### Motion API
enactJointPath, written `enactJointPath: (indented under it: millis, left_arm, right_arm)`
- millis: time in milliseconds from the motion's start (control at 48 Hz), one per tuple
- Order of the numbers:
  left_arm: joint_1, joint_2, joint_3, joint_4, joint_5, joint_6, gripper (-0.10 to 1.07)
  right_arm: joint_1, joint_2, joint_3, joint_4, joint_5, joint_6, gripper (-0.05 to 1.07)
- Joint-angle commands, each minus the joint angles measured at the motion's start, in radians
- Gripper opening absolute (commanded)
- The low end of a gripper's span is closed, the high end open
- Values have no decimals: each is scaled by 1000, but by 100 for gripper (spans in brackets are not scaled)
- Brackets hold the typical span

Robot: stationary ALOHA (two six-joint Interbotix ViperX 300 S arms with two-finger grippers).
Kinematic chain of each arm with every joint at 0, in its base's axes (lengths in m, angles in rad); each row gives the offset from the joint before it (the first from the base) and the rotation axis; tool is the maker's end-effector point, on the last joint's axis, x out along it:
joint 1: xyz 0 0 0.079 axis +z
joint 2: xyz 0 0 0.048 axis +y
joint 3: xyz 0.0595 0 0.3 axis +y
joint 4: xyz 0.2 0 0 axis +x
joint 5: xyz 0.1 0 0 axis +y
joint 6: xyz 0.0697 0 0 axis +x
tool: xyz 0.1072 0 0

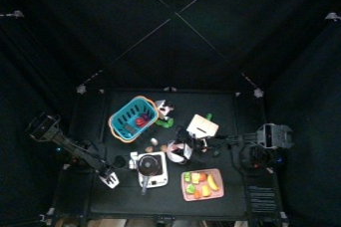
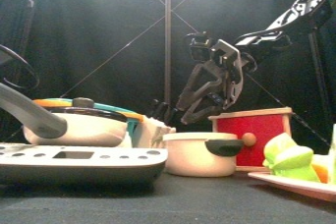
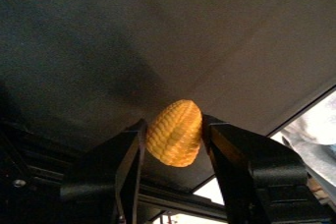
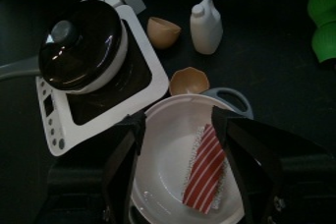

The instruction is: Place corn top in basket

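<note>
The corn top (image 3: 175, 135), a yellow kernelled piece, sits clamped between the jaws of my left gripper (image 3: 176, 126), with only dark surface behind it. In the top view that left gripper (image 1: 110, 178) is near the table's front left, apart from the turquoise slatted basket (image 1: 131, 117), which stands at the back left. My right gripper (image 4: 184, 125) hangs open over a white pot (image 4: 160, 164) that holds a red-and-white striped strip (image 4: 203, 167). The front view shows the right gripper (image 2: 207, 83) above that pot (image 2: 199, 154).
A toy stove (image 1: 150, 169) with a dark-lidded white pan stands at front centre, and a pinkish food tray (image 1: 202, 184) lies to its right. A red-and-white box (image 1: 202, 124) stands behind the pot. A white bottle (image 4: 206, 24) and brown cups (image 4: 161, 29) stand by the stove.
</note>
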Motion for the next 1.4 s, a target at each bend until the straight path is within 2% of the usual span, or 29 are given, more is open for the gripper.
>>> enactJointPath:
  millis: [0,188,333,417,521,625,708,896,1042,1188,1375]
  left_arm:
    - [11,-9,-21,9,-11,12,59]
    - [69,-83,-75,69,-12,43,59]
    - [184,-181,-109,147,-32,78,58]
    - [282,-241,-107,209,-129,89,58]
    - [403,-296,-67,293,-293,94,58]
    - [485,-341,-40,353,-410,98,58]
    - [541,-374,-35,411,-454,103,58]
    - [663,-426,-95,612,-454,124,59]
    - [755,-413,-144,744,-408,127,60]
    - [857,-374,-161,815,-334,132,60]
    - [950,-295,-135,834,-247,132,60]
  right_arm:
    - [-5,-18,-26,-2,5,-2,90]
    - [-5,-18,-34,-3,6,-3,90]
    - [-5,-18,-34,-5,6,-3,90]
    - [-5,-18,-34,-12,6,-3,90]
    - [-5,-18,-32,-26,5,-3,90]
    - [-5,-21,-29,-35,6,-2,90]
    - [-5,-21,-26,-38,8,-3,90]
    - [-5,-20,-32,-48,6,-3,90]
    - [-6,-17,-40,-55,8,-3,90]
    - [-9,-17,-38,-57,8,-3,90]
    - [-9,-17,-38,-57,8,-3,90]
